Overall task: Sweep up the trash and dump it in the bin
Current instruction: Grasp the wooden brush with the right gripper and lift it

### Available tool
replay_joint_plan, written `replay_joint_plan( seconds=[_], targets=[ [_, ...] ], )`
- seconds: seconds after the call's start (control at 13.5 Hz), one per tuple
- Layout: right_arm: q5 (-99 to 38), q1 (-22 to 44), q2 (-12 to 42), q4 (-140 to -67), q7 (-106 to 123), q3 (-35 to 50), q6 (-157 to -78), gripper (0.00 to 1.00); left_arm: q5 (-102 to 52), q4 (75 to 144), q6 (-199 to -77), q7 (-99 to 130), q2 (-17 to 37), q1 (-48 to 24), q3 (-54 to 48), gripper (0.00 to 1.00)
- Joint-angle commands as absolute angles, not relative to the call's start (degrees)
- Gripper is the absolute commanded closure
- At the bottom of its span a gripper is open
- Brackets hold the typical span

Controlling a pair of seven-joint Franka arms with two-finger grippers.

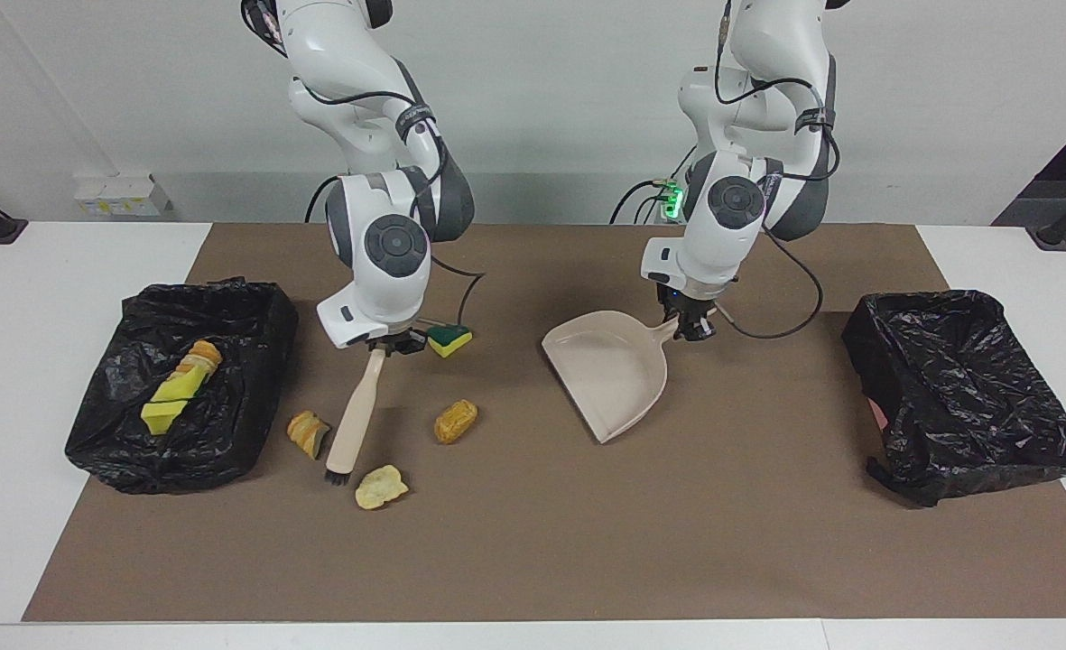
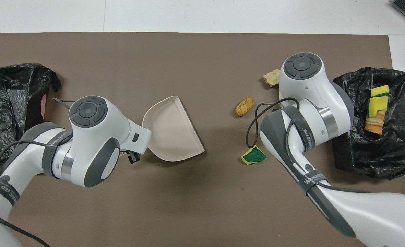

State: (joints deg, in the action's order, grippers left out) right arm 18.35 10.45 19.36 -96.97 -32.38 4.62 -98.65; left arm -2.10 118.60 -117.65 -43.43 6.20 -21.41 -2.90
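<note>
My right gripper (image 1: 391, 344) is shut on the top of the beige brush (image 1: 356, 415). The brush slants down to the brown mat, and its black bristles (image 1: 336, 476) sit between a bread slice (image 1: 307, 432) and a pale yellow chip (image 1: 381, 487) (image 2: 272, 77). An orange-brown chunk (image 1: 455, 421) (image 2: 245, 106) and a yellow-and-green sponge wedge (image 1: 449, 339) (image 2: 253, 155) lie beside the brush. My left gripper (image 1: 695, 323) is shut on the handle of the beige dustpan (image 1: 609, 375) (image 2: 173, 132). The pan sits low at the mat's middle, its mouth toward the trash. Only my right gripper is hidden under its wrist in the overhead view.
A black-bagged bin (image 1: 226, 433) (image 2: 394, 151) at the right arm's end holds yellow sponge and bread pieces (image 1: 180, 388) (image 2: 377, 106). A second black-bagged bin (image 1: 966, 388) (image 2: 7, 103) stands at the left arm's end. White table (image 1: 9, 361) surrounds the mat.
</note>
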Motion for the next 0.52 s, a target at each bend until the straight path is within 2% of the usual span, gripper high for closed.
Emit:
replay_joint_plan(
  seconds=[0.0, 0.22, 0.45],
  targets=[
    [24.76, 7.56, 18.2, -100.61, -29.01, 5.1, -98.52, 1.0, -1.67, 119.18, -116.89, -42.45, 5.1, -22.32, -2.2, 1.0],
    [27.59, 4.84, 17.23, -106.68, -25.69, 5.27, -103.87, 1.0, -1.67, 119.27, -117.16, -42.36, 5.1, -22.24, -2.2, 1.0],
    [26.73, 5.53, 17.23, -107.32, -18.13, 5.62, -104.76, 1.0, -1.67, 119.09, -117.07, -42.36, 5.18, -22.32, -2.2, 1.0]
  ],
)
